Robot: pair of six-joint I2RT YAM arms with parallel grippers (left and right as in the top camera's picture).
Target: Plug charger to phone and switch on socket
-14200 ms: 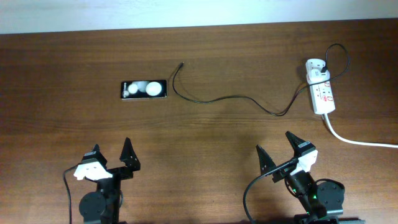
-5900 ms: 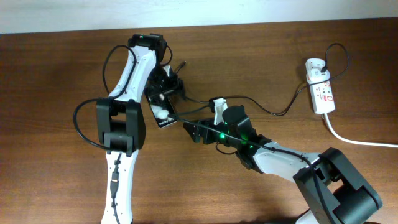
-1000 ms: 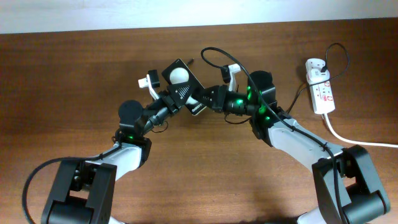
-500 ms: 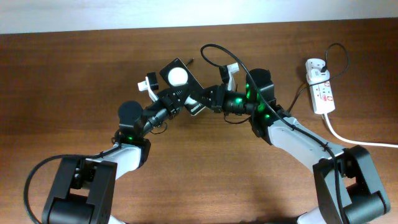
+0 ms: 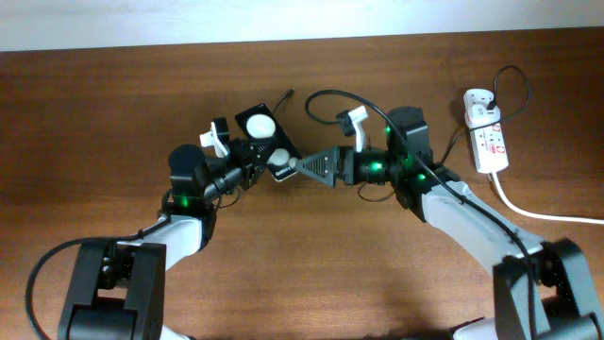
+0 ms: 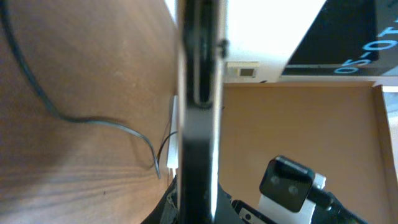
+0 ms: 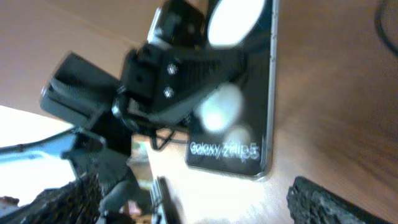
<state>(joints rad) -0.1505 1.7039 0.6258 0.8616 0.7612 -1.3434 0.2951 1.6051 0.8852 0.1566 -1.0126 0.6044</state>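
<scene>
The phone (image 5: 257, 124), a black slab with white round spots, is lifted off the table with my left gripper (image 5: 253, 153) shut on it. In the left wrist view the phone (image 6: 199, 112) stands edge-on between the jaws. In the right wrist view the phone (image 7: 244, 130) faces me, the left fingers (image 7: 180, 71) across it. My right gripper (image 5: 302, 166) stands open just right of the phone's lower edge, nothing between its fingers (image 7: 323, 199). The charger (image 5: 332, 93) runs under the right arm toward the socket (image 5: 488, 137); its tip end by the phone is unclear.
The socket's white plug head (image 5: 480, 102) and thick white cord (image 5: 543, 214) lie at the far right of the brown wooden table (image 5: 94, 113). A stretch of black cable (image 6: 68, 118) lies on the wood in the left wrist view.
The right gripper has opened and drawn back slightly to the right. The left gripper has closed tight on the phone and shifted it a little to the left.
</scene>
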